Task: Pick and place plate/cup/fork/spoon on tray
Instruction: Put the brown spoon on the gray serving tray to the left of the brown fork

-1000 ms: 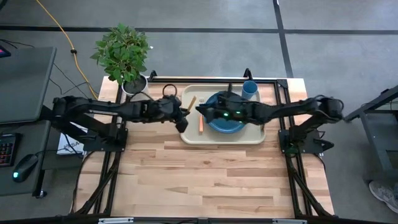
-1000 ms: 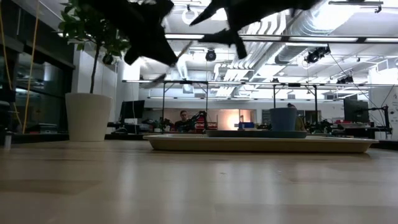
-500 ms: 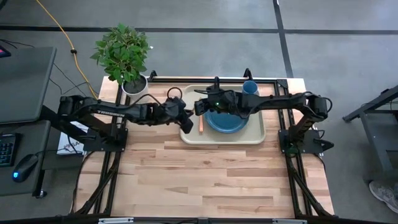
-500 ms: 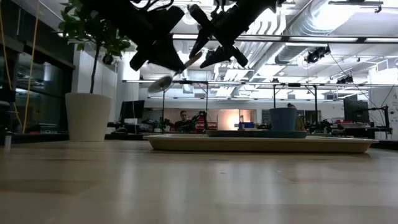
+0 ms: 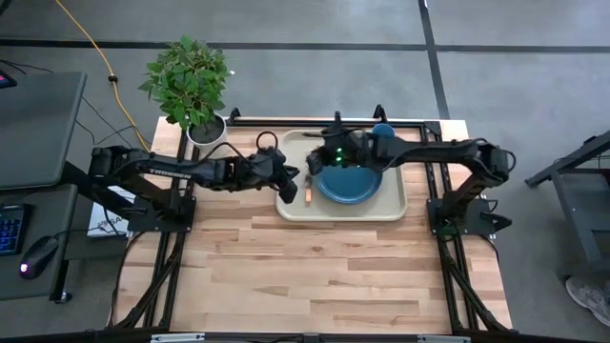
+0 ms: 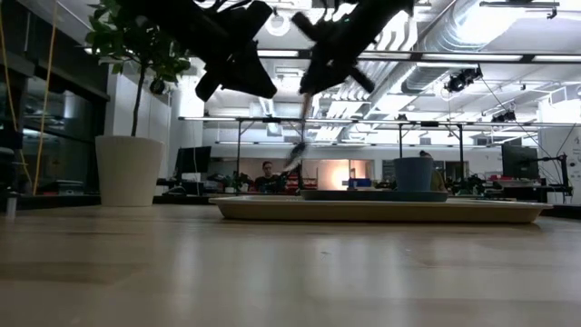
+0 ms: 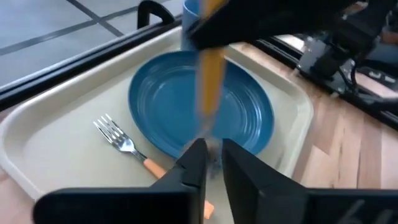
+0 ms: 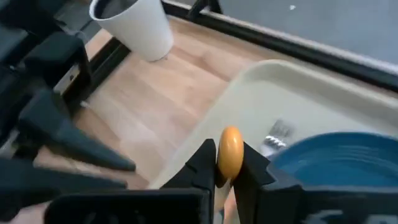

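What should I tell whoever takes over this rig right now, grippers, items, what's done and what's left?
Right gripper: shut on the spoon, held by its orange handle above the tray, bowl hanging down.
Left gripper: fingers a narrow gap apart, holding nothing, beside the spoon over the tray's left part.
Done: plate, cup and fork are on the tray, fork just left of the plate.
Left: set the spoon down on the tray, then pull both arms clear.

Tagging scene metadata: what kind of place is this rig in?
Most likely an open robotics lab or workshop, not a home. Exposed ducts and pipes run across the ceiling, more metal test frames stand behind the table, and a person sits at a workstation at the back.
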{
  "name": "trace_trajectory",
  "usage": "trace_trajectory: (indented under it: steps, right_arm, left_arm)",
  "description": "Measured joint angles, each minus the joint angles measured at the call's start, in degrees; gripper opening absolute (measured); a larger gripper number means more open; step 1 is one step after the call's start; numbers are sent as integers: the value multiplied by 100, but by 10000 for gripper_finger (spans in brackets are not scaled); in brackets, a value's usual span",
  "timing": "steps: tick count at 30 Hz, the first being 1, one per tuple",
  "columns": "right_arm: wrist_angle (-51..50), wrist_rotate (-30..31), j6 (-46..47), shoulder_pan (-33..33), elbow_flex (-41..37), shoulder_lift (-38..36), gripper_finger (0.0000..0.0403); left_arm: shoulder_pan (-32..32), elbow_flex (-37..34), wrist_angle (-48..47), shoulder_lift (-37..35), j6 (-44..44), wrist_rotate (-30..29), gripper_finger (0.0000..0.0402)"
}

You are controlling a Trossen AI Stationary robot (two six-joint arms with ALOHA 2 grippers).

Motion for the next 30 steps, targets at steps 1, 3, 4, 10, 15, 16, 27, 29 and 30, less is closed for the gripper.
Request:
trace_trajectory:
  steps: [1, 3, 4, 10, 15, 16, 27, 29, 30]
  right_arm:
    - [-134, 26, -101, -30, 10, -90, 12]
    - [-367, 137, -306, -87, 17, -237, 8]
    - [-457, 171, -441, -120, 3, -353, 9]
    - [-345, 764, -990, -195, 17, -1249, 7]
    - [-72, 1833, -857, 77, 15, -1714, 7]
    - [22, 1973, -891, 159, 15, -1736, 7]
    - [5311, 1860, -830, 201, -2319, -1961, 7]
    - [6905, 1859, -597, 114, -2817, -1869, 7]
    - [7417, 1914, -552, 95, -2966, -1807, 7]
  left_arm:
    - [15, 0, 36, -5, -1, 1, 39]
    - [88, -1, 119, -47, 33, 123, 53]
    - [128, -1, 123, -107, 77, 204, 60]
    - [397, 244, 337, -693, -189, 700, 115]
    - [333, -44, 1113, -1147, -529, 593, 158]
    - [300, -270, 1552, -1191, -680, 588, 166]
    - [-100, -2344, 6667, -465, -2839, -99, 209]
    - [-163, -2284, 7016, -272, -2814, -388, 209]
    - [-191, -2160, 7110, -156, -2735, -518, 209]
